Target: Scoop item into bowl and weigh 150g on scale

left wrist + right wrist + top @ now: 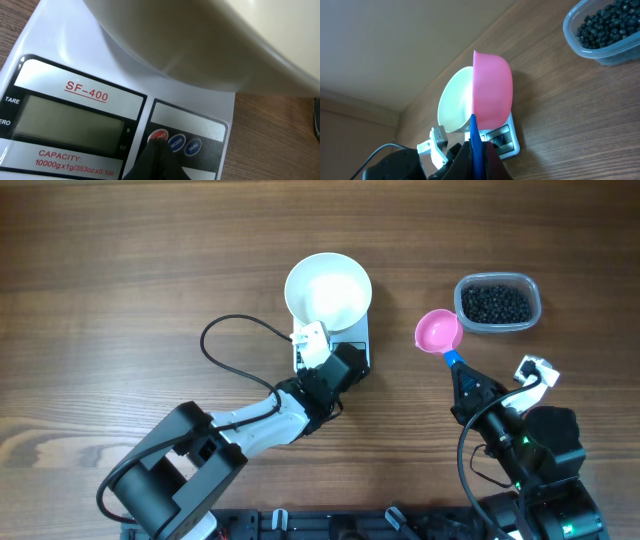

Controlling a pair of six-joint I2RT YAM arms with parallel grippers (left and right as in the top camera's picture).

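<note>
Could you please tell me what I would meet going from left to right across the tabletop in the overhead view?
Black cable loop → white bowl → pink scoop → clear tub holding the black beads. The scale lies under the bowl, so I leave it out.

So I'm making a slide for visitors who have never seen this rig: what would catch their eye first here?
Probably the bright pink scoop, held by its blue handle in the shut right gripper, beside the clear tub of black beads at the right. Next, the empty white bowl on the scale at centre, where the shut left gripper touches the red button.
</note>
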